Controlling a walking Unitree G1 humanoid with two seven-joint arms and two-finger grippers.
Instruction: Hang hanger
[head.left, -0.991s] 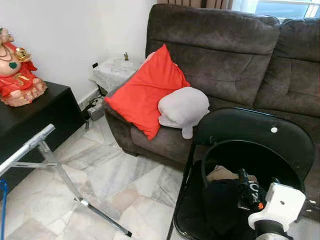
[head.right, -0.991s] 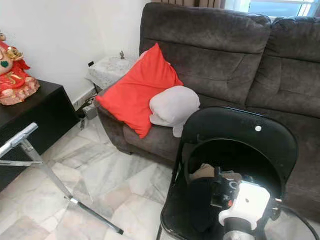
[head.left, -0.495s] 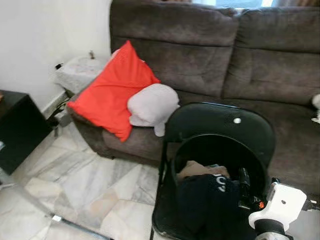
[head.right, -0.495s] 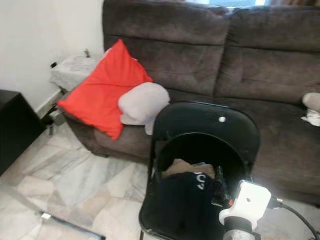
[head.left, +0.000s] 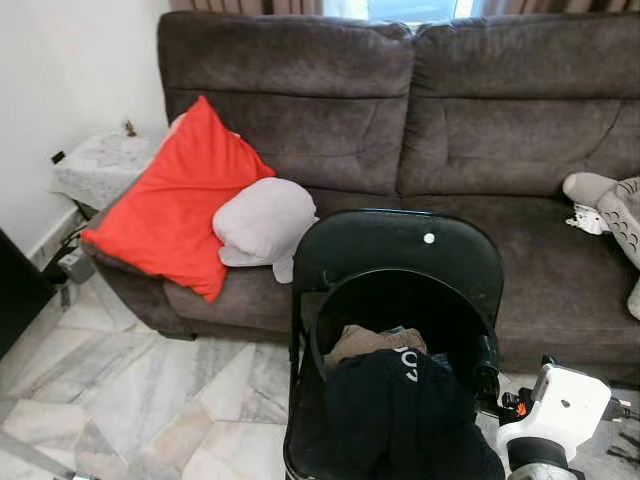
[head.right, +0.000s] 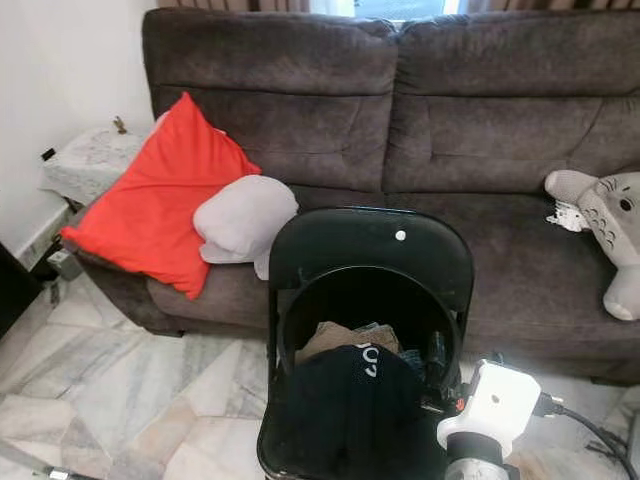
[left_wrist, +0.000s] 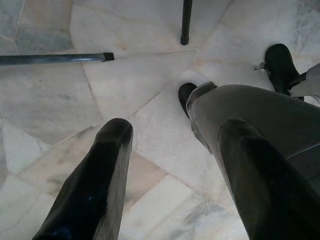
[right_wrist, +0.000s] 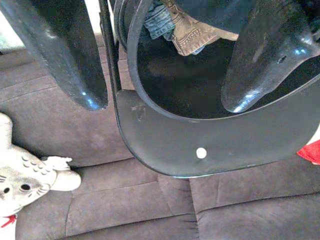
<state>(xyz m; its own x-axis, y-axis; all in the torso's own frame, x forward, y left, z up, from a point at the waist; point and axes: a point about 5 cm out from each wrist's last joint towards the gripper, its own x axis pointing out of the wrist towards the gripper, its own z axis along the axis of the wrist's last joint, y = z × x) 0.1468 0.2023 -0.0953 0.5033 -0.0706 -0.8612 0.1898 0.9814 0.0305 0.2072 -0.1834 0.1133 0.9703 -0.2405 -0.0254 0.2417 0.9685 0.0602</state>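
A black folding chair (head.left: 400, 245) stands before the sofa with a round black basket (head.left: 325, 320) on its seat. Inside lie a black garment (head.left: 390, 410) with white lettering and a tan one (head.left: 365, 340). My right gripper (head.left: 487, 365) is at the basket's right rim, open; in the right wrist view its fingers (right_wrist: 65, 50) straddle the basket's rim (right_wrist: 131, 75) and the chair's back (right_wrist: 200, 145). My left gripper (left_wrist: 175, 127) hangs open over the marble floor beside my grey leg (left_wrist: 250, 110). I can make out no hanger.
A brown sofa (head.left: 480, 130) carries a red cushion (head.left: 165, 215), a grey pillow (head.left: 262, 222) and a grey plush toy (head.right: 610, 210). A lace-covered side table (head.left: 100, 165) stands at the left. A metal rack foot (left_wrist: 55, 58) lies on the marble floor (head.left: 120, 380).
The camera has swung to the right: the figurine and most of the black cabinet and metal rack have left the picture and the plush toy has come in. My right gripper stays by the basket's right rim.
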